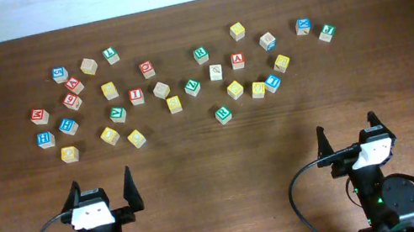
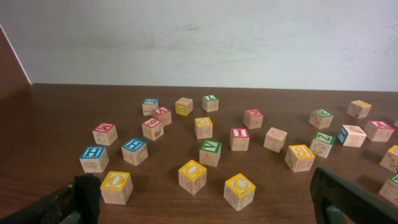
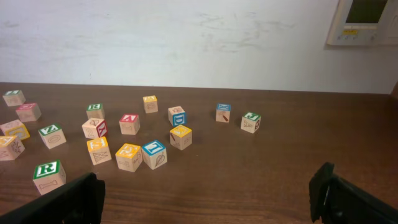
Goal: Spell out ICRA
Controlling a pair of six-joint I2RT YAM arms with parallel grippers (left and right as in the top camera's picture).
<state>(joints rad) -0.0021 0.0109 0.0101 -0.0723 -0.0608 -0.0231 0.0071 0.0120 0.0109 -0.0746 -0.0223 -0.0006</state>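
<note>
The left claw and right claw are held wide apart, gripping nothing, at the 6 o'clock edge of the table, while the blocks are scattered toward 12 o'clock, with the red A at 1 o'clock and the red I at 10 o'clock of the green R.

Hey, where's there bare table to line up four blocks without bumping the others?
The widest bare table lies between the left gripper and right gripper, below the green R block. Also free: right of the far-right green block. Crowded: everything from the red block at far left across to it.
</note>
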